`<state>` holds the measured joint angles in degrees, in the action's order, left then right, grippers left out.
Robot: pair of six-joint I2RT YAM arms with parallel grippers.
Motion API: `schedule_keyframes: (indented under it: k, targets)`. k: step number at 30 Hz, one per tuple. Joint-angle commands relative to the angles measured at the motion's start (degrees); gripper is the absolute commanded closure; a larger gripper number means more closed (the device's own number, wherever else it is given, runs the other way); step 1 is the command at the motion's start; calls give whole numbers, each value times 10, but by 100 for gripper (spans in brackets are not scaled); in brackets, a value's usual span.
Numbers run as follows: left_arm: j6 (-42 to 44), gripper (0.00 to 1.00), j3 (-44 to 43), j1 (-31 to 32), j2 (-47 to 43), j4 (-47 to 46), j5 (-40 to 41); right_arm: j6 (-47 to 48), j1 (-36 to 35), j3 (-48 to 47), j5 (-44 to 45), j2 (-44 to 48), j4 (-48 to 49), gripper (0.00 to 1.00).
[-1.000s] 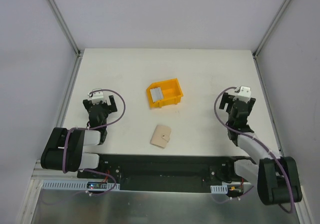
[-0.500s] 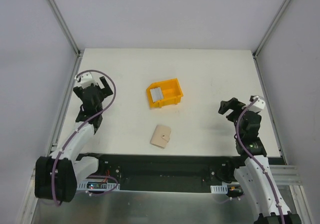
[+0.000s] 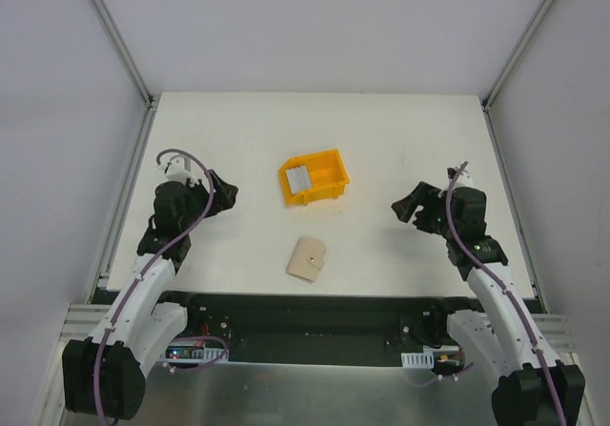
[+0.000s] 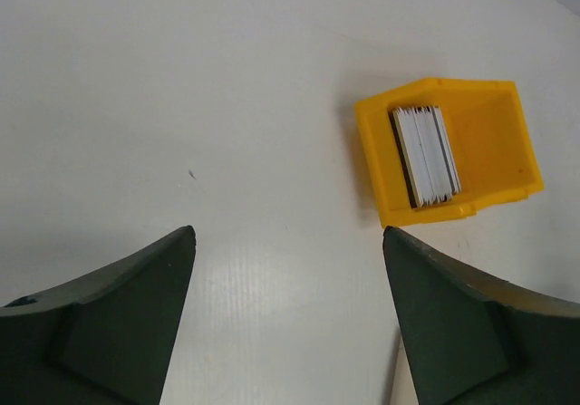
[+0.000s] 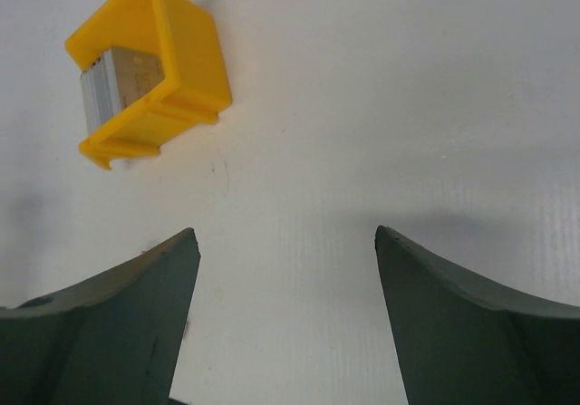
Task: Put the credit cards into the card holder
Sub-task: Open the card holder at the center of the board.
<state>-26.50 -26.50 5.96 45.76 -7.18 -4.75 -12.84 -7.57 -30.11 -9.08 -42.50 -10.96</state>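
While both arms are reaching out from the near edge of the white surface [image 3: 381, 131], the card holder [image 3: 307, 258] is lying closest to their bases. It is a beige wallet, folded shut, with its small round snap facing up, roughly midway between the two arms and touching neither.

Further out, the left pincer [image 3: 221, 194] is hovering over the left part of the surface. Its jaws are standing wide apart with nothing between them, and it is pointing toward the middle. Opposite it, the right pincer [image 3: 408, 209] is hanging over the right part, likewise spread wide and gripping nothing, its fingers also pointing inward.

Beyond the wallet and between the two pincers, well apart from each, a yellow bin [image 3: 334, 173] is sitting on the surface. Inside it the credit cards [image 4: 426, 154] are resting packed together as one stack — silvery-grey, against the bin's left end as the overhead camera sees it. Both wrist cameras are showing that stack inside the bin, with bare white surface lying under the open fingers.
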Motion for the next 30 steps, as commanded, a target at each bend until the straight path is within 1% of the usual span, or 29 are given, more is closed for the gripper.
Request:
schedule_keyframes:
  k: [1, 3, 4, 5, 6, 8, 9, 10, 12, 14, 16, 19, 21, 23, 25, 27, 30]
  targets:
    - [-47, 19, 25, 2, 6, 22, -88, -38, -22, -6, -113, -37, 37, 22]
    - [-45, 23, 30, 1, 11, 12, -107, -55, -52, -9, -115, -68, 49, 28]
    - [-40, 24, 29, 2, 20, 9, -125, -65, -77, -11, -108, -81, 50, 30]
    - [-36, 25, 27, 2, 28, 9, -148, -75, -102, -11, -97, -93, 51, 35]
    - [-35, 25, 25, 2, 40, 9, -174, -86, -134, -8, -80, -103, 52, 38]
    - [-36, 27, 24, 12, 62, -1, -214, -88, -202, 7, -61, -119, 72, 37]
    - [-30, 28, 22, 21, 73, -4, -222, -88, -230, 8, -46, -130, 69, 37]
    - [-27, 29, 22, 40, 81, -4, -224, -96, -244, 7, -29, -141, 65, 37]
    - [-19, 29, 22, 72, 93, -10, -217, -110, -263, 8, -31, -168, 76, 39]
    - [-12, 29, 23, 111, 102, -11, -201, -126, -286, 8, -32, -187, 97, 43]
    - [-5, 29, 27, 133, 116, -14, -207, -151, -313, 15, -19, -199, 107, 44]
    - [-2, 30, 36, 138, 145, -24, -230, -197, -351, 36, -15, -227, 186, 46]
    - [-1, 31, 43, 138, 165, -38, -249, -221, -376, 42, -15, -257, 219, 47]
    - [-4, 32, 51, 138, 189, -59, -271, -238, -397, 38, -10, -297, 239, 48]
    - [-12, 36, 57, 139, 216, -86, -299, -252, -415, 31, -8, -333, 257, 49]
    - [-15, 39, 58, 142, 245, -106, -326, -264, -434, 24, -9, -362, 277, 53]
    - [-14, 43, 62, 144, 281, -122, -350, -285, -458, 19, 12, -393, 283, 55]
